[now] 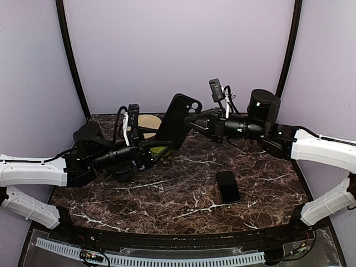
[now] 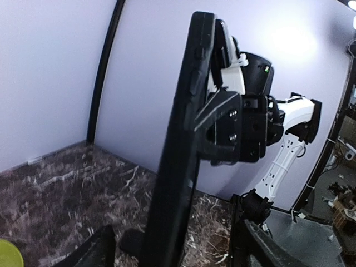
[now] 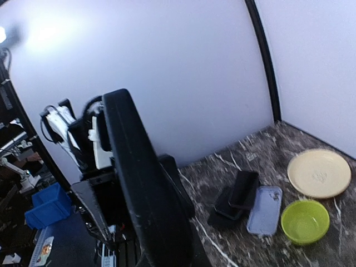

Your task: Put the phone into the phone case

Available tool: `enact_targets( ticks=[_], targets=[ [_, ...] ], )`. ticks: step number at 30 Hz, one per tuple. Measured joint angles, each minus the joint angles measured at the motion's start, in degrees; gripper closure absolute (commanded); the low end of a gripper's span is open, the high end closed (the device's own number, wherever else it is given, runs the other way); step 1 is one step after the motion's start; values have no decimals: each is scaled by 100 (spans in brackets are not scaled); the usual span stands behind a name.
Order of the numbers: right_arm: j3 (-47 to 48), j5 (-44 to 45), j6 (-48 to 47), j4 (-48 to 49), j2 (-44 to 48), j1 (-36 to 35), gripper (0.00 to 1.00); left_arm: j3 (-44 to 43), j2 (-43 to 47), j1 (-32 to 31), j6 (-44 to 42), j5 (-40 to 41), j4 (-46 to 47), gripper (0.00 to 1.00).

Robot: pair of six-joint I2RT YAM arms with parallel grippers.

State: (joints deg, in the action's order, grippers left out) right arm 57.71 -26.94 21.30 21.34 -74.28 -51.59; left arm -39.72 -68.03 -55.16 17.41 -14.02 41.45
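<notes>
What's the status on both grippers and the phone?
Right gripper shut on black phone, upright in the air. Left gripper open, straddling its lower end. Lavender phone case flat between green bowl and stacked phones.

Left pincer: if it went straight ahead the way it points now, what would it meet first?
The black phone, held nearly upright and edge-on by the shut right pincer. It stands between the left pincer's open fingers, so contact would probably come almost at once.
</notes>
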Motion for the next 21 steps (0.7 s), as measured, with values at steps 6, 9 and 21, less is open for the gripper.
enact_targets(
  ticks=[6, 9, 21],
  targets=[
    [619, -240, -345, -2728, -151, 726, 100, -444, 428, 463, -46, 614, -2498, 8],
    [557, -601, -369, -3547, -538, 756, 100, -651, 551, 1257, 160, 756, -3436, 9],
    [-4, -1161, -210, -4413, -2500, 748, 86, -841, -450, 4186, 1480, 695, -4734, 17]
  ],
)
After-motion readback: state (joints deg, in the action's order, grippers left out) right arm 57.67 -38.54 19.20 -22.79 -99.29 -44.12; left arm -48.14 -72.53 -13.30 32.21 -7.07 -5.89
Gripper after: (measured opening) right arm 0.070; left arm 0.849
